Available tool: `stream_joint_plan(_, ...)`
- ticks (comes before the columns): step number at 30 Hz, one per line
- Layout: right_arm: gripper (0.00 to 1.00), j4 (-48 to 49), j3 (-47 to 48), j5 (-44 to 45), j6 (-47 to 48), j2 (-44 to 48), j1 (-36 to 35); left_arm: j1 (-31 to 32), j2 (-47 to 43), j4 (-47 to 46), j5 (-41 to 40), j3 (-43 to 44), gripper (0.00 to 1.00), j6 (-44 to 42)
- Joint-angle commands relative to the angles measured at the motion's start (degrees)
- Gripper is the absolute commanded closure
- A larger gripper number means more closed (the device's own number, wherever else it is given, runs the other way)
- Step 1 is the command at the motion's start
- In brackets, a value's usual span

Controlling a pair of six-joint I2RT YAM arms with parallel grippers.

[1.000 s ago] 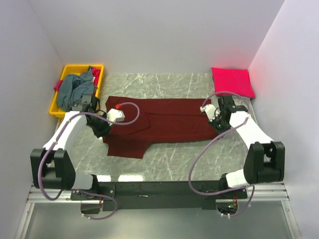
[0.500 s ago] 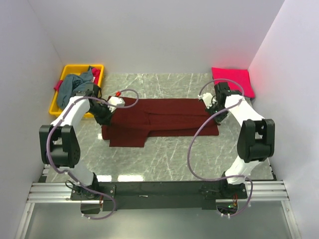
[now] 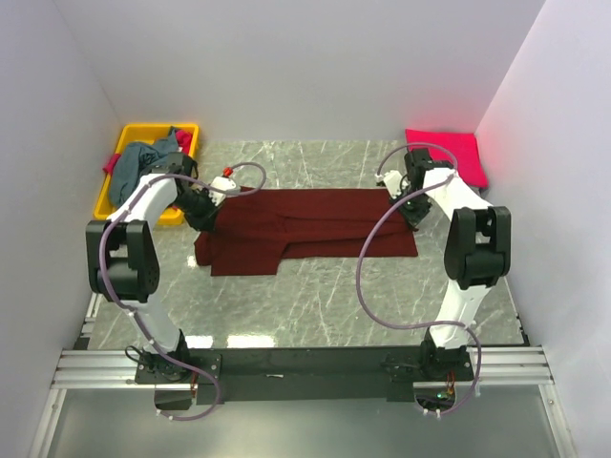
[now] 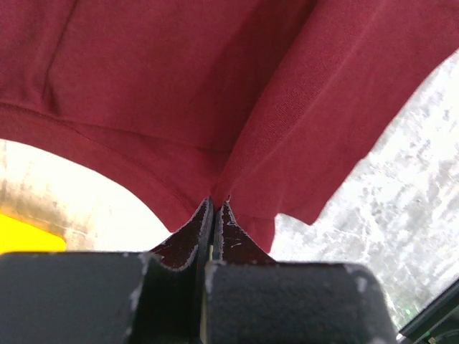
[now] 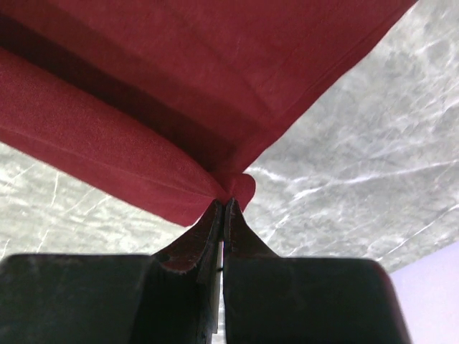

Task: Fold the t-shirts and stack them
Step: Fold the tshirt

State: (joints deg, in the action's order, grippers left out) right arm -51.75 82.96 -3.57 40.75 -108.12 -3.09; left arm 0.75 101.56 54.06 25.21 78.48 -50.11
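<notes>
Top external view: the grey marble worktop (image 3: 325, 305) fills the middle of the frame, between white walls. The dark maroon t-shirt (image 3: 315, 224) is the largest thing on it, stretched as a wide band across the centre from left to right. Its long edges look doubled over, and one flap reaches down toward the lower left. At the upper left, on the edge of the worktop, stands a yellow bin (image 3: 143, 129). The grey-blue t-shirt (image 3: 138, 167) lies bunched inside it. At the upper right of the frame, in the far corner, the bright pink-red t-shirt (image 3: 444, 153) lies folded into a flat square, apart from the maroon one.

The left hand (image 3: 205, 219) is at the left end of the maroon t-shirt, and the right hand (image 3: 412, 212) is at its right end, near the top corner.

Left wrist view: the left hand (image 4: 213, 204) is closed tight on a pinch of the maroon cloth (image 4: 215, 86), which fans away from the fingertips. A sliver of yellow shows at the lower left.

Right wrist view: the right hand (image 5: 224, 204) is likewise clamped on a gathered corner of the maroon cloth (image 5: 179, 72), with marble showing below and to the right.
</notes>
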Motion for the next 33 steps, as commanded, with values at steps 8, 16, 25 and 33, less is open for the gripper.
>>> stream_joint_plan(8,1.0,0.2,5.8,2.5,-0.1,-4.6,0.6,-0.4,4.3,-0.5,0.6,6.4,0.99,0.6)
stream_joint_plan(16,1.0,0.1,8.6,3.1,-0.3,-7.8,0.7,-0.4,6.9,-1.1,-0.1,7.7,0.99,0.7)
stream_joint_plan(25,0.98,-0.6,13.3,3.5,-2.0,-10.6,0.7,-0.5,8.1,-3.1,-0.5,7.5,0.99,1.8)
stream_joint_plan(33,0.53,-4.9,16.7,0.8,-6.0,-9.8,2.8,-4.4,7.5,-3.8,4.5,10.2,0.6,8.2)
